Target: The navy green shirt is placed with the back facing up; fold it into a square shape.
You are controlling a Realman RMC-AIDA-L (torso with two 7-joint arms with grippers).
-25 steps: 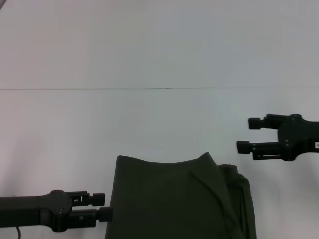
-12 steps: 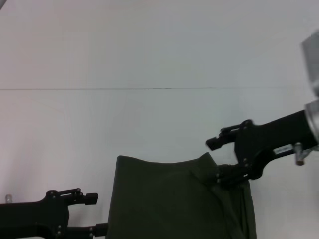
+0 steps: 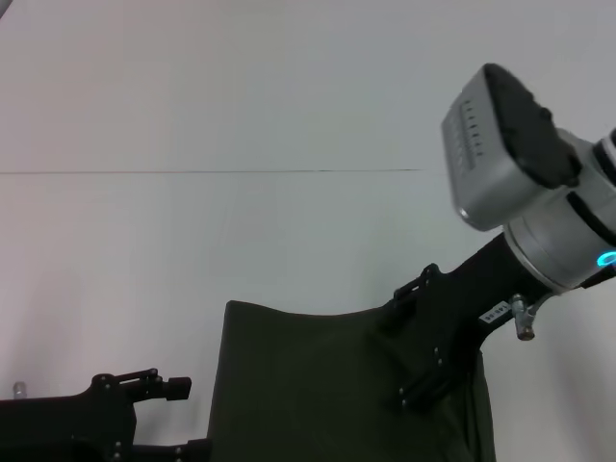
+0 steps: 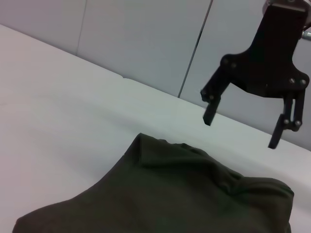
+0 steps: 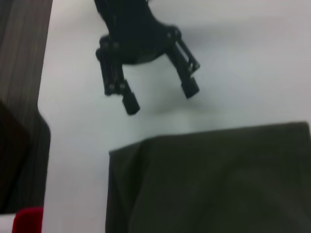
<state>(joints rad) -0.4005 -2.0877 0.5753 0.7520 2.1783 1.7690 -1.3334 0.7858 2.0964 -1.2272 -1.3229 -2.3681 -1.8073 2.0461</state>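
1. Dark olive-green knit T-shirt, already folded into a roughly rectangular bundle, lies on the white desk at lower centre of the head view and runs off the bottom edge.
2. Right black end effector sits over the shirt's upper right corner, at centre right of the head view. In the left wrist view it hangs just above the cloth, fingers apart, nothing between them; contact with the shirt cannot be judged.
3. Left black end effector is low at the lower left of the head view, just beside the shirt's left edge, not on the cloth. In the right wrist view its fingers stand apart above the desk, close to the shirt's corner.
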